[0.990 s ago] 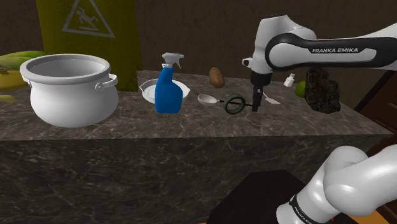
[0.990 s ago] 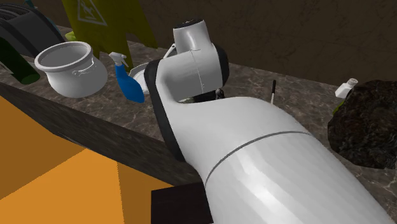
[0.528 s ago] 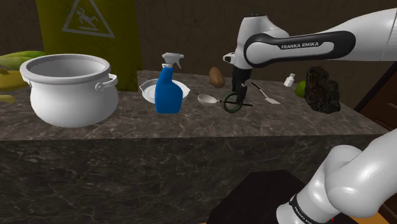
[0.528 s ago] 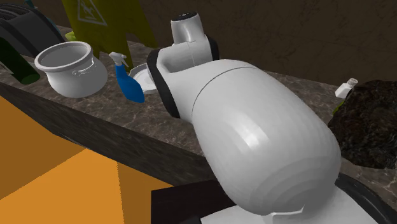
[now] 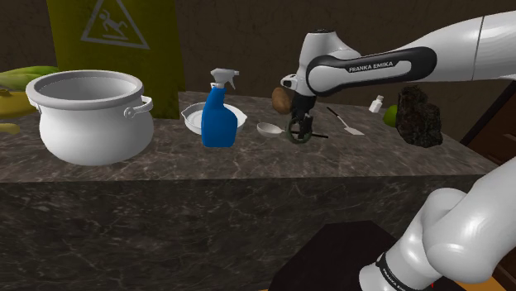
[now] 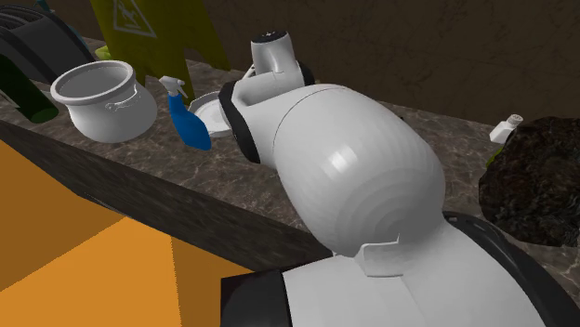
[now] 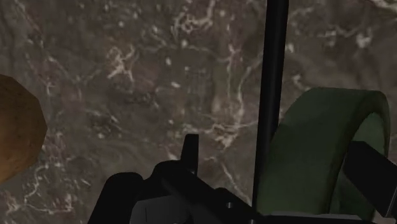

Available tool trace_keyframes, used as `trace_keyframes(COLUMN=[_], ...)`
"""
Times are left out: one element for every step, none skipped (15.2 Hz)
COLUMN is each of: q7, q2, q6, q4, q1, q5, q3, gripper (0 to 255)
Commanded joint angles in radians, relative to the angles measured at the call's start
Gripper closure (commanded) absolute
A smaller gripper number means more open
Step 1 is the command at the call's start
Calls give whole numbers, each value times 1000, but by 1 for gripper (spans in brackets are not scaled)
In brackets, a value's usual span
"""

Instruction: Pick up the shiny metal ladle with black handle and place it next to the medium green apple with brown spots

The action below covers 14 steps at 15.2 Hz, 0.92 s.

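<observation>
Down at the ladle handle [image 7: 270,76], the hand [image 5: 302,124] (spread: cannot tell) has the green ring's side between its fingers.

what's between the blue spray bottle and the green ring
The ladle's bowl lies on the counter between the spray bottle and the ring, seen in the shoulder view.

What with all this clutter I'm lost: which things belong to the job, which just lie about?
Job: ladle, apple, gripper.
Lying about: pot, spray bottle, potato, green ring, spatula, rock.
</observation>
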Motion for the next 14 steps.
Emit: trace_keyframes(q7=[2,2,2,2,2,2,2,2,2,3,2,-3,-4,-4], q2=[11,13,13,13,13,13,13,13,13,9,8,14,15,17], q6=[28,36,36,36,36,36,36,36,36,38,40,33,36,35], q4=[-19,-24,-25,-24,-24,-24,-24,-24,-24,-31,-34,-20,-22,-19], q1=[-1,-1,-1,-1,-1,-1,-1,-1,-1,-2,-2,-3,-3,-3], q5=[-1,-2,-2,-2,-2,-2,-2,-2,-2,-3,-3,-1,-2,-1], q3=[-2,-3,-3,-3,-3,-3,-3,-3,-3,-3,-3,-6,-6,-6], gripper=[0,0,0,0,0,0,0,0,0,255,255,255,255,255])
